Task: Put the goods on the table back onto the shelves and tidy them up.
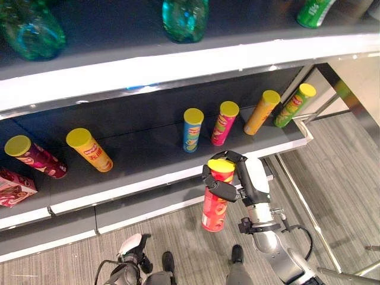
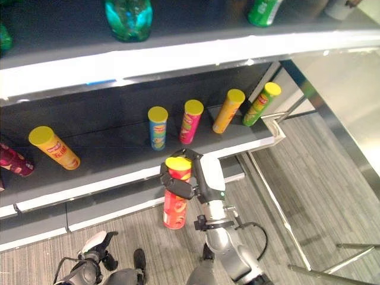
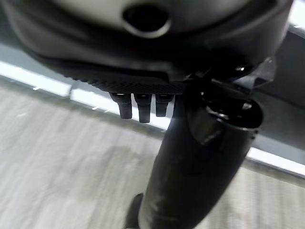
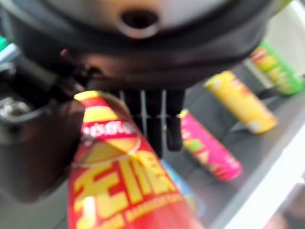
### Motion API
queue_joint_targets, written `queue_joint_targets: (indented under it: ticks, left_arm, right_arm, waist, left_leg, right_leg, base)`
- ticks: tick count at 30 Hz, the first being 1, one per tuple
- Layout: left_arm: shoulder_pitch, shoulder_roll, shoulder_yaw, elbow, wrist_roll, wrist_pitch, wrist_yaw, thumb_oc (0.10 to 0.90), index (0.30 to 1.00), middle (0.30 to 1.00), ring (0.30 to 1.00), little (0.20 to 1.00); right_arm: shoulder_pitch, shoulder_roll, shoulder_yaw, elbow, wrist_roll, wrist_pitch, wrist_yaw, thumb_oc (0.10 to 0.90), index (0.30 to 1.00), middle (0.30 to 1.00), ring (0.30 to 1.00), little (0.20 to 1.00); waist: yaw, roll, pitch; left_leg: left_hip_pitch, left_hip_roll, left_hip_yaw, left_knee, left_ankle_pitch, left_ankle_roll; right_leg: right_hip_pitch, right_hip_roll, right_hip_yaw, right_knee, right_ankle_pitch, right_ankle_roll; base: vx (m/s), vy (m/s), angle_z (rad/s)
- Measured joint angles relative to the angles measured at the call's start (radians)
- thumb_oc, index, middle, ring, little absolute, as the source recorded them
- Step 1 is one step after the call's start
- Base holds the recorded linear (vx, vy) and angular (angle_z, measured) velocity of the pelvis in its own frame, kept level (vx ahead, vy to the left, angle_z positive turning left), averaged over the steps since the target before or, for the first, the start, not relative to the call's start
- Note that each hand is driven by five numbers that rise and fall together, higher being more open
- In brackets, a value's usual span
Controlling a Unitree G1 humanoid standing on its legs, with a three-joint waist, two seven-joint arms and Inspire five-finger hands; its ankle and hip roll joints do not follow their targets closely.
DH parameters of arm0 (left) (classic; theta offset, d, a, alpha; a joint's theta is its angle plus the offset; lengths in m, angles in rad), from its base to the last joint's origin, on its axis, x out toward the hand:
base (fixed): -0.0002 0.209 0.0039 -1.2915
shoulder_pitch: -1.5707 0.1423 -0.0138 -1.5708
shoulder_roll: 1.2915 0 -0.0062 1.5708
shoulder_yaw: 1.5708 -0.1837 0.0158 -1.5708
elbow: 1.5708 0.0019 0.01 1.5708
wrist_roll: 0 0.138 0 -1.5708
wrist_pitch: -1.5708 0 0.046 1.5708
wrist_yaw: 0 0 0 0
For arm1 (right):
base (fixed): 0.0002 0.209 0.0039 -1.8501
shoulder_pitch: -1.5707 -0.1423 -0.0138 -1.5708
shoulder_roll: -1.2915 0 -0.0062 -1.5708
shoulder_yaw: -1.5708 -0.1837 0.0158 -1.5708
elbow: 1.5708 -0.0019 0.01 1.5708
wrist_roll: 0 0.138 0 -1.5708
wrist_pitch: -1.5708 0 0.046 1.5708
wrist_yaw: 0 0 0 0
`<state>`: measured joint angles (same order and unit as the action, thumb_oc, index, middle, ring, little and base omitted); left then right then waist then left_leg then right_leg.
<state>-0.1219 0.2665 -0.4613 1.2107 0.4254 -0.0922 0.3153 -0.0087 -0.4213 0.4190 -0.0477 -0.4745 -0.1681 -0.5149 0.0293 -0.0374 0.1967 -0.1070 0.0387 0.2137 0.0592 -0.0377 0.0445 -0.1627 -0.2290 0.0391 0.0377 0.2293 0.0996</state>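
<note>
The right hand (image 1: 228, 178) has its fingers (image 1: 215, 187) wrapped around a red can (image 1: 215, 205) with a yellow lid, held upright in front of the shelf (image 1: 148, 155). Judged step: carrying it to the shelf. Next it must move toward ten o'clock, beside the blue can (image 1: 192, 129). The left hand (image 1: 127, 261) hangs low, fingers relaxed.
</note>
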Motion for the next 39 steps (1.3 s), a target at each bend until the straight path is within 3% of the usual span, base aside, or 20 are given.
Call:
queue_joint_targets:
  ticks: [3, 4, 5, 6, 9, 12, 14, 17, 20, 23, 24, 25, 26, 27, 28, 29, 30, 33, 35, 39]
  left_arm:
    - [0.03, 0.005, -0.003, -0.007, 0.005, 0.005, -0.009, 0.8, 0.9, 0.9, 0.9, 0.9]
    - [0.047, -0.001, -0.005, -0.013, 0.006, 0.007, -0.02, 0.8, 0.9, 0.9, 0.9, 0.9]
    - [0.052, -0.006, -0.006, -0.009, 0.005, 0.012, -0.025, 0.8, 0.9, 0.9, 0.9, 0.9]
    - [0.058, -0.004, -0.007, -0.011, 0.009, 0.011, -0.024, 0.8, 0.9, 0.9, 0.9, 0.9]
    - [0.067, -0.004, -0.004, -0.015, 0.012, 0.012, -0.017, 0.8, 0.9, 0.9, 0.9, 0.9]
    - [0.099, 0.019, -0.007, -0.087, 0.014, 0.012, -0.003, 0.8, 0.9, 0.9, 0.9, 0.9]
    - [0.098, 0.027, -0.004, -0.092, 0.008, 0.009, 0.004, 0.8, 0.9, 0.9, 0.9, 0.9]
    - [0.074, -0.002, 0.081, -0.048, -0.046, 0.009, 0.018, 0.8, 0.9, 0.9, 0.9, 0.9]
    - [0.087, -0.017, 0.088, -0.048, -0.071, 0.009, 0.027, 0.8, 0.9, 0.9, 0.9, 0.9]
    - [0.087, -0.013, 0.074, -0.049, -0.07, 0.008, 0.031, 0.8, 0.9, 0.9, 0.9, 0.9]
    - [0.072, 0.006, 0.08, -0.045, -0.071, 0.008, 0.041, 0.8, 0.9, 0.9, 0.9, 0.9]
    - [0.064, 0.015, 0.083, -0.036, -0.069, 0.007, 0.049, 0.8, 0.9, 0.9, 0.9, 0.9]
    - [0.055, 0.023, 0.076, -0.035, -0.069, 0.009, 0.056, 0.8, 0.9, 0.9, 0.9, 0.9]
    - [0.054, 0.023, 0.067, -0.034, -0.069, 0.014, 0.07, 0.8, 0.9, 0.9, 0.9, 0.9]
    - [0.062, 0.018, 0.071, -0.035, -0.068, 0.018, 0.08, 0.8, 0.9, 0.9, 0.9, 0.9]
    - [0.076, -0.006, 0.049, -0.035, -0.07, 0.026, 0.09, 0.8, 0.9, 0.9, 0.9, 0.9]
    - [0.079, -0.01, 0.039, -0.035, -0.069, 0.028, 0.088, 0.8, 0.9, 0.9, 0.9, 0.9]
    - [0.075, -0.014, 0.024, -0.046, -0.031, 0.027, 0.088, 0.8, 0.9, 0.9, 0.9, 0.9]
    - [0.075, -0.006, 0.0, -0.064, -0.022, 0.022, 0.088, 0.8, 0.9, 0.9, 0.9, 0.9]
    - [0.042, -0.007, -0.004, -0.071, -0.024, 0.008, 0.089, 0.8, 0.9, 0.9, 0.9, 0.9]
  right_arm:
    - [-0.002, -0.006, 0.003, 0.0, 0.006, -0.011, 0.001, 0.4, 0.3, 0.3, 0.3, 0.3]
    - [-0.009, -0.02, 0.012, -0.003, 0.006, -0.024, 0.0, 0.4, 0.3, 0.3, 0.3, 0.3]
    - [-0.01, -0.035, 0.024, -0.007, 0.007, -0.025, -0.001, 0.4, 0.3, 0.3, 0.3, 0.3]
    - [-0.011, -0.05, 0.036, -0.009, 0.007, -0.03, -0.001, 0.4, 0.3, 0.3, 0.3, 0.3]
    - [-0.004, -0.074, 0.077, 0.003, 0.011, -0.035, 0.0, 0.4, 0.3, 0.3, 0.3, 0.3]
    - [0.02, -0.083, 0.096, 0.01, 0.018, -0.038, 0.008, 0.4, 0.3, 0.3, 0.3, 0.3]
    - [0.018, -0.091, 0.087, 0.029, 0.023, -0.039, 0.007, 0.4, 0.3, 0.3, 0.3, 0.3]
    - [0.01, -0.089, 0.083, 0.043, 0.03, -0.038, 0.005, 0.4, 0.3, 0.3, 0.3, 0.3]
    - [-0.009, -0.069, 0.093, 0.043, 0.042, -0.044, -0.005, 0.4, 0.3, 0.3, 0.3, 0.3]
    - [-0.025, -0.059, 0.11, 0.044, 0.048, -0.046, -0.014, 0.4, 0.3, 0.3, 0.3, 0.3]
    - [-0.057, -0.038, 0.132, 0.054, 0.05, -0.047, -0.023, 0.4, 0.3, 0.3, 0.3, 0.3]
    - [-0.084, -0.008, 0.142, 0.078, 0.05, -0.05, -0.033, 0.4, 0.3, 0.3, 0.3, 0.3]
    - [-0.101, 0.014, 0.144, 0.087, 0.052, -0.053, -0.037, 0.4, 0.3, 0.3, 0.3, 0.3]
    - [-0.11, 0.02, 0.144, 0.092, 0.053, -0.062, -0.04, 0.4, 0.3, 0.3, 0.3, 0.3]
    - [-0.122, 0.012, 0.147, 0.103, 0.053, -0.067, -0.042, 0.4, 0.3, 0.3, 0.3, 0.3]
    - [-0.126, -0.021, 0.146, 0.117, 0.052, -0.08, -0.049, 0.4, 0.3, 0.3, 0.3, 0.3]
    - [-0.122, -0.013, 0.14, 0.142, 0.052, -0.077, -0.055, 0.4, 0.3, 0.3, 0.3, 0.3]
    - [-0.116, -0.004, 0.146, 0.175, 0.058, -0.047, -0.053, 0.4, 0.3, 0.3, 0.3, 0.3]
    - [-0.106, 0.02, 0.13, 0.156, 0.048, -0.045, -0.056, 0.4, 0.3, 0.3, 0.3, 0.3]
    - [-0.173, 0.065, 0.116, 0.141, 0.024, -0.043, -0.116, 0.4, 0.3, 0.3, 0.3, 0.3]
  waist:
    - [0.018, 0.002, 0.001]
    - [0.024, 0.001, 0.0]
    - [0.031, 0.0, 0.0]
    - [0.038, -0.003, -0.002]
    - [0.032, -0.009, -0.004]
    - [0.032, -0.017, -0.007]
    - [0.021, -0.019, -0.007]
    - [0.038, -0.014, -0.008]
    - [0.045, 0.002, -0.01]
    - [0.052, -0.012, -0.007]
    - [0.057, -0.042, 0.007]
    - [0.065, -0.055, 0.013]
    - [0.068, -0.06, 0.018]
    - [0.067, -0.047, 0.021]
    - [0.071, -0.024, 0.02]
    - [0.065, 0.032, 0.024]
    - [0.068, 0.021, 0.03]
    - [0.078, 0.012, 0.03]
    - [0.101, 0.015, 0.028]
    - [0.12, 0.018, 0.025]
  left_leg:
    - [0.022, 0.001, 0.0, -0.044, 0.022, 0.008]
    - [0.026, -0.009, 0.003, -0.051, 0.028, 0.009]
    - [0.026, -0.012, 0.008, -0.051, 0.029, 0.006]
    - [0.027, -0.02, 0.012, -0.051, 0.029, 0.005]
    - [0.055, -0.043, -0.005, -0.088, 0.049, -0.019]
    - [0.063, -0.033, -0.018, -0.078, 0.058, -0.039]
    - [0.02, -0.029, -0.056, -0.007, 0.048, -0.051]
    - [-0.032, -0.019, -0.054, 0.077, 0.041, -0.069]
    - [-0.008, -0.017, -0.05, 0.019, 0.031, -0.052]
    - [-0.019, -0.028, -0.048, 0.031, 0.033, -0.042]
    - [-0.073, -0.031, -0.095, 0.114, -0.015, -0.061]
    - [-0.105, -0.009, -0.119, 0.169, -0.03, -0.057]
    - [-0.136, 0.07, -0.166, 0.169, -0.015, -0.116]
    - [-0.154, 0.115, -0.202, 0.148, 0.005, -0.152]
    - [-0.132, 0.16, -0.213, 0.08, 0.037, -0.188]
    - [-0.089, 0.202, -0.205, -0.022, 0.103, -0.233]
    - [-0.084, 0.17, -0.186, -0.023, 0.115, -0.211]
    - [-0.043, 0.082, -0.144, -0.07, 0.127, -0.152]
    - [-0.007, 0.05, -0.119, -0.097, 0.124, -0.122]
    - [-0.032, 0.001, -0.103, -0.098, 0.107, -0.084]
  right_leg:
    - [0.026, 0.106, 0.059, 0.066, -0.162, 0.053]
    - [0.051, 0.173, 0.073, 0.058, -0.208, 0.046]
    - [0.062, 0.192, 0.088, 0.024, -0.217, 0.02]
    - [0.084, 0.188, 0.087, -0.019, -0.202, -0.003]
    - [0.158, 0.174, 0.08, -0.129, -0.189, -0.019]
    - [0.179, 0.19, 0.048, -0.13, -0.202, -0.04]
    - [0.186, 0.188, 0.019, -0.13, -0.202, -0.049]
    - [0.188, 0.175, -0.015, -0.13, -0.205, -0.082]
    - [0.183, 0.18, -0.014, -0.131, -0.211, -0.096]
    - [0.178, 0.163, -0.014, -0.137, -0.21, -0.094]
    - [0.172, 0.129, -0.017, -0.128, -0.215, -0.111]
    - [0.165, 0.116, -0.028, -0.128, -0.211, -0.11]
    - [0.154, 0.108, -0.022, -0.128, -0.212, -0.104]
    - [0.154, 0.108, -0.018, -0.128, -0.214, -0.087]
    - [0.155, 0.113, -0.016, -0.128, -0.21, -0.061]
    - [0.178, 0.094, -0.011, -0.128, -0.215, -0.012]
    - [0.183, 0.071, -0.014, -0.129, -0.217, -0.007]
    - [0.185, -0.016, -0.043, -0.128, -0.13, -0.05]
    - [0.188, -0.046, -0.058, -0.125, -0.06, -0.026]
    - [0.14, -0.083, -0.059, -0.127, -0.011, 0.024]
  base:
    - [-0.05, 0.153, -0.02]
    - [-0.02, 0.057, -0.05]
    - [0.04, -0.042, -0.13]
    - [0.07, -0.04, -0.13]
    - [0.06, -0.016, 0.1]
    - [0.05, -0.002, 0.17]
    - [-0.01, 0.031, 0.48]
    - [0.06, 0.098, 0.28]
    - [0.05, 0.077, 0.04]
    - [0.06, 0.239, -0.03]
    - [0.04, 0.234, -0.14]
    - [0.06, 0.257, -0.18]
    - [0.05, 0.17, -0.13]
    - [0.1, 0.405, -0.13]
    - [0.12, 0.374, -0.18]
    - [0.16, 0.49, -0.15]
    - [0.16, 0.398, -0.05]
    - [0.09, 0.314, 0.04]
    - [0.04, 0.413, -0.15]
    - [-0.07, 0.273, -0.09]
